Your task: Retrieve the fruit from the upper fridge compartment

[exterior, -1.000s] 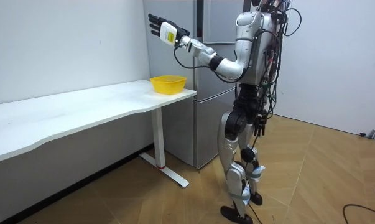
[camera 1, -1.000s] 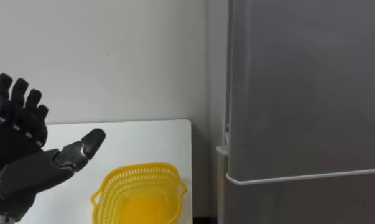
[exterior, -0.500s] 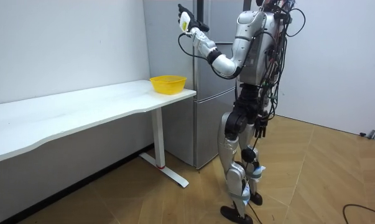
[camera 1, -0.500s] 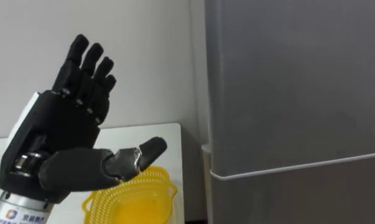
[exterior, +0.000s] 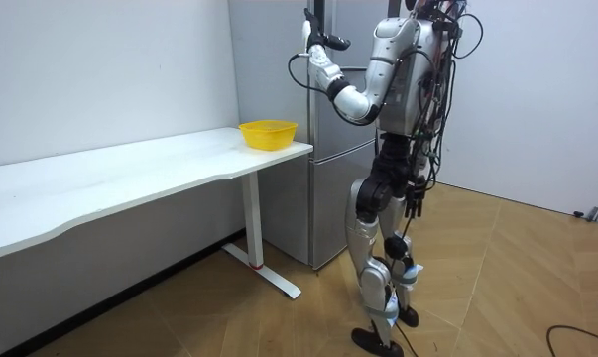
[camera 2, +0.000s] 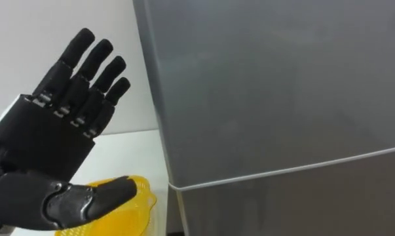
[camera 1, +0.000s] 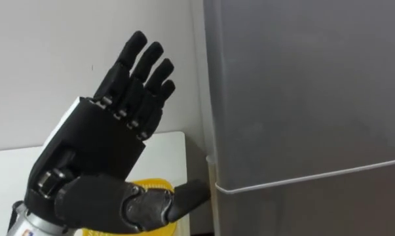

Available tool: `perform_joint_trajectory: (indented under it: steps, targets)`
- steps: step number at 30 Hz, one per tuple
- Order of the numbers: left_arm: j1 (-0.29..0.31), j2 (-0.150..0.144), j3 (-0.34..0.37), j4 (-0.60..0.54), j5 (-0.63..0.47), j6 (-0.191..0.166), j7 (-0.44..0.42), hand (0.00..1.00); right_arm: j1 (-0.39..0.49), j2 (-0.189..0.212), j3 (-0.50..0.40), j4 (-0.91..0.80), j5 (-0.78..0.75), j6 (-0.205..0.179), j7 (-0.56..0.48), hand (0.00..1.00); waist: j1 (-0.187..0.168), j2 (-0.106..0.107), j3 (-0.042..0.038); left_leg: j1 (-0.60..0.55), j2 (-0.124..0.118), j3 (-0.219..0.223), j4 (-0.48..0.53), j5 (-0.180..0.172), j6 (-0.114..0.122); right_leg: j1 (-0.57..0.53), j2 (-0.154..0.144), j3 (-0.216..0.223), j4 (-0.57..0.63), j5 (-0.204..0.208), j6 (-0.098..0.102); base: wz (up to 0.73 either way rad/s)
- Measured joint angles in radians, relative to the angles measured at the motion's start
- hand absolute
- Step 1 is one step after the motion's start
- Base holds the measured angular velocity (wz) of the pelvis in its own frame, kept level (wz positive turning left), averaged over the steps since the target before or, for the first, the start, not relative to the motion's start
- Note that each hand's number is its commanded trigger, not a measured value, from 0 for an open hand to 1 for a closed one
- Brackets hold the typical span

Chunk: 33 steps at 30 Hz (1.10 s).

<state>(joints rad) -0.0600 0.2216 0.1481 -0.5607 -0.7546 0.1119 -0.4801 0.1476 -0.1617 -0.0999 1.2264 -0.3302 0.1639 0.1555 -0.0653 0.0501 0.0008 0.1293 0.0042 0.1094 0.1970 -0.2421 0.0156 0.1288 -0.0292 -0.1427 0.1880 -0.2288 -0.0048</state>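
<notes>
1. Grey upper fridge door [camera 1: 302, 85] stands closed; left robot hand [camera 1: 105, 164], spread flat and empty, is raised just left of its edge.
2. Advice: hook fingers behind that edge, pull outward steadily.
3. Contents hidden behind door; handle indiscernible; yellow basket [camera 1: 148, 189] on table [camera 1: 7, 170] mostly masked by the hand.

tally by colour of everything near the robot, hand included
yellow: 1, basket
white: 1, table
grey: 1, fridge, door shut
black: 1, left robot hand, open, raised beside the fridge
total: 4
</notes>
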Motion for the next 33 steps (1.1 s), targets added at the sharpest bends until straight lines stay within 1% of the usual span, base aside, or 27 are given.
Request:
perform_joint_trajectory:
  steps: [8,11,14,18,21,24,28,31,33]
  targets:
    - [0.000,0.000,-0.004,0.000,-0.001,0.000,-0.064,0.00,-0.008,0.000,0.000,0.016,-0.003,0.000,0.001,0.00,-0.014,0.000,-0.0005,0.000,0.003,0.003,0.001,0.000,0.000,-0.005,-0.004,-0.004,0.001,0.000,0.000,0.00]
    - [0.000,0.000,-0.006,0.000,-0.001,0.000,-0.098,0.00,-0.007,-0.001,0.000,0.017,-0.003,0.000,0.002,0.00,-0.014,-0.001,-0.0007,0.001,0.003,0.005,0.001,0.000,0.000,-0.005,-0.004,-0.007,0.001,0.000,0.000,0.00]
    - [0.000,0.000,-0.006,0.000,-0.001,0.002,-0.121,0.00,-0.008,-0.003,0.000,0.015,-0.003,0.000,0.009,0.00,-0.011,-0.001,-0.0009,0.002,0.004,0.024,0.001,0.000,0.000,-0.005,-0.005,-0.007,0.001,0.000,0.000,-0.02]
    - [0.000,0.002,-0.017,0.000,0.001,0.013,-0.150,0.00,-0.009,-0.008,0.000,0.016,-0.003,-0.001,0.011,0.00,-0.013,-0.002,-0.0012,0.003,0.004,0.025,0.001,0.000,0.000,-0.004,-0.005,-0.005,0.001,0.001,0.000,0.00]
    - [0.000,0.003,-0.025,0.000,0.001,0.014,-0.170,0.00,-0.006,-0.012,0.000,0.016,-0.003,-0.001,0.012,0.00,-0.014,-0.002,-0.0012,0.004,0.005,0.028,0.001,0.000,0.000,-0.004,-0.005,-0.002,0.001,0.001,0.000,0.00]
    - [0.000,0.005,-0.054,0.001,0.001,0.011,-0.175,0.00,-0.007,-0.014,0.002,0.018,-0.001,-0.001,0.009,0.00,-0.015,-0.003,-0.0007,0.003,0.005,0.029,0.001,0.000,0.000,-0.003,-0.005,-0.005,0.001,0.001,0.000,0.01]
    - [0.000,0.005,-0.076,0.001,0.002,0.002,-0.155,0.00,-0.010,-0.018,0.010,0.016,-0.002,-0.003,0.006,0.00,-0.015,-0.002,-0.0008,0.001,0.005,0.029,0.001,0.000,0.000,-0.004,-0.006,-0.005,0.000,0.001,0.000,0.02]
    - [0.000,0.006,-0.090,0.002,0.002,-0.001,-0.137,0.00,-0.012,-0.024,0.017,0.014,-0.002,-0.013,-0.005,0.00,-0.015,0.001,-0.0010,0.001,0.004,0.029,0.001,0.000,0.000,-0.003,-0.006,-0.007,0.000,0.001,0.001,0.02]
    - [0.000,0.006,-0.096,0.002,0.002,-0.002,-0.125,0.00,-0.012,-0.029,0.026,0.014,-0.002,-0.018,-0.010,0.00,-0.016,0.005,-0.0028,0.001,0.005,0.029,0.001,0.000,0.000,-0.002,-0.006,-0.009,0.000,0.002,0.001,0.04]
